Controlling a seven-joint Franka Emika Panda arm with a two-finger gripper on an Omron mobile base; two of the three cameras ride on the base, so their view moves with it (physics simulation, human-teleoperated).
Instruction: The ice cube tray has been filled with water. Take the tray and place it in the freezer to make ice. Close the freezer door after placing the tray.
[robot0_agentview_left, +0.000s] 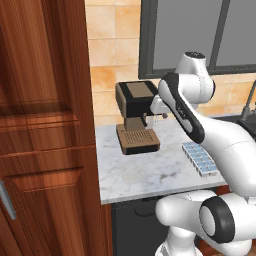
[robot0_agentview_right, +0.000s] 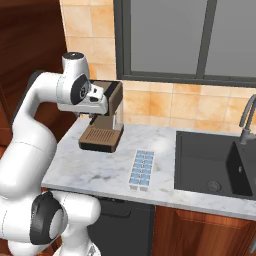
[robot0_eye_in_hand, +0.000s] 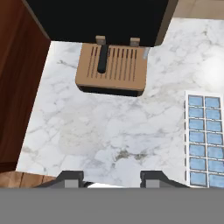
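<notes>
while the arm's hand hangs above the marble counter, the gripper holds nothing, its two dark fingertips spread wide apart with only bare marble between them. the ice cube tray lies flat on the counter near its front edge, well apart from the gripper. pale blue water shows in its square cells. in the right base view the tray sits between the coffee machine and the dark sink, nearer the front than the machine's slotted drip base. the coffee machine stands further back, by the tiled wall. a brown wooden cabinet rises beside the counter on the machine's side. a curved faucet stands at the sink.
</notes>
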